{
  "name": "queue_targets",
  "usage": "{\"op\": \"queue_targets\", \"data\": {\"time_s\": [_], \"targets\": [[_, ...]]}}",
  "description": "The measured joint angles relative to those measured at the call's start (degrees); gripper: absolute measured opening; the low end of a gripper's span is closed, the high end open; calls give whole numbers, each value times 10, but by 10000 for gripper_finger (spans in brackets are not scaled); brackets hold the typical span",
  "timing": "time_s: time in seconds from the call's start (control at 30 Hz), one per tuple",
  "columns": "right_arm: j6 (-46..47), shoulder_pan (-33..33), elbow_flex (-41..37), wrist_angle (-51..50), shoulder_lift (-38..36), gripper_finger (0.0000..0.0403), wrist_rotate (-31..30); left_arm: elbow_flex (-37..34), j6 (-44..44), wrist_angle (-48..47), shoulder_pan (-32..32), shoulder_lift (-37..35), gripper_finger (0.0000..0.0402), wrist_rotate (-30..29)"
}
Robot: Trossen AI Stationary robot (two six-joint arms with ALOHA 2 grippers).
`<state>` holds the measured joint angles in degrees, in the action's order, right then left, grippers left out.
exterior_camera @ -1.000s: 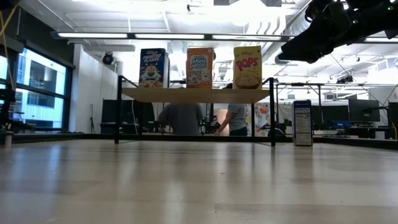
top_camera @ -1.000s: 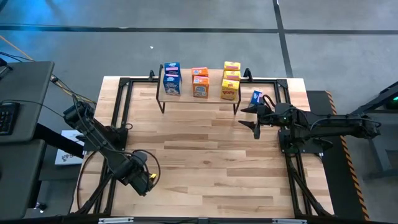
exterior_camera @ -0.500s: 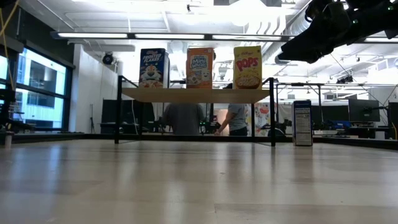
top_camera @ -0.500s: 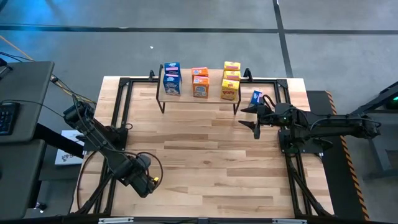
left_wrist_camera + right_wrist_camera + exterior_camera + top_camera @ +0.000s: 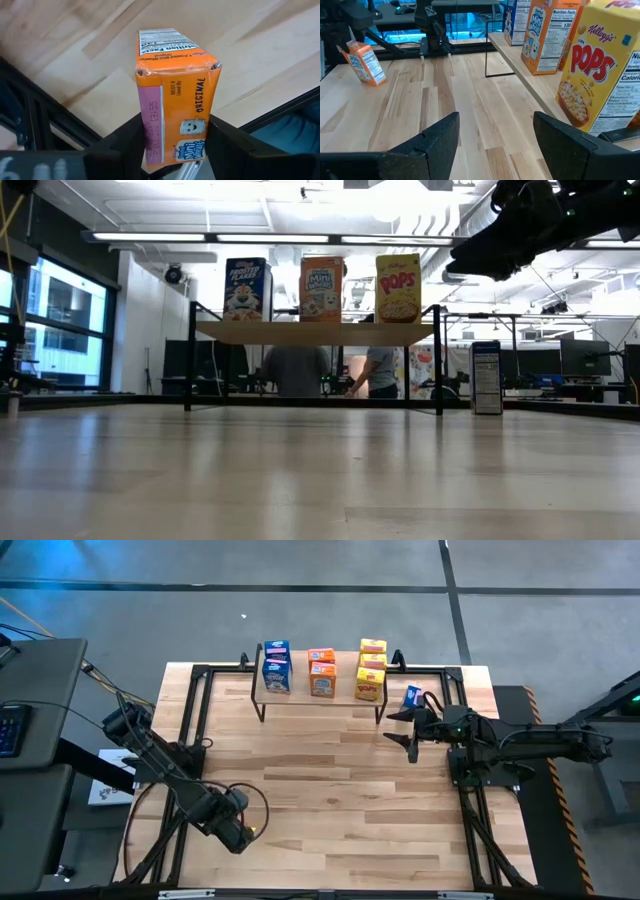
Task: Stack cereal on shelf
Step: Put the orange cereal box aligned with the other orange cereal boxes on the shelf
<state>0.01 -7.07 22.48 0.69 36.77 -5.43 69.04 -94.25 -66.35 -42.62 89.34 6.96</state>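
The shelf [image 5: 343,692] [image 5: 315,332] stands at the table's far edge with two blue, two orange and three yellow cereal boxes upright on its plank. A third blue box [image 5: 412,697] [image 5: 486,377] stands on its end on the table, right of the shelf. My left gripper [image 5: 236,826] [image 5: 175,124] is near the table's near left corner, shut on an orange box [image 5: 172,95] [image 5: 365,62]. My right gripper [image 5: 405,730] [image 5: 495,127] hangs open above the table, right of the shelf's front and close to the blue box. My left gripper pinches the orange box between its two fingers [image 5: 127,145], one on each broad face, at the end nearer the wrist [image 5: 192,145]. The nutrition-label end [image 5: 162,42] points away from the fingers. The box sits tilted in the right wrist view; whether it touches the table I cannot tell.
A black metal frame [image 5: 200,710] runs along the table's edges and carries both arm bases. The wide wood middle of the table [image 5: 330,770] lies between the arms. People stand in the room beyond the shelf [image 5: 295,370].
My left gripper has moved a little toward the table's right and closed on the orange box. Everything else is as it was.
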Motion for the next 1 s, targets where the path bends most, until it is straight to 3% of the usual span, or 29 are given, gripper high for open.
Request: {"op": "queue_targets", "data": {"time_s": [0.4,0.8,1.0], "targets": [[14,0,0,4,0,248,2,0,203,0,87,0,150,-25],[48,0,0,-4,0,248,65,1,449,12,217,0,150,-58],[77,0,-17,-4,8,248,76,1,571,67,277,0,150,-66]]}}
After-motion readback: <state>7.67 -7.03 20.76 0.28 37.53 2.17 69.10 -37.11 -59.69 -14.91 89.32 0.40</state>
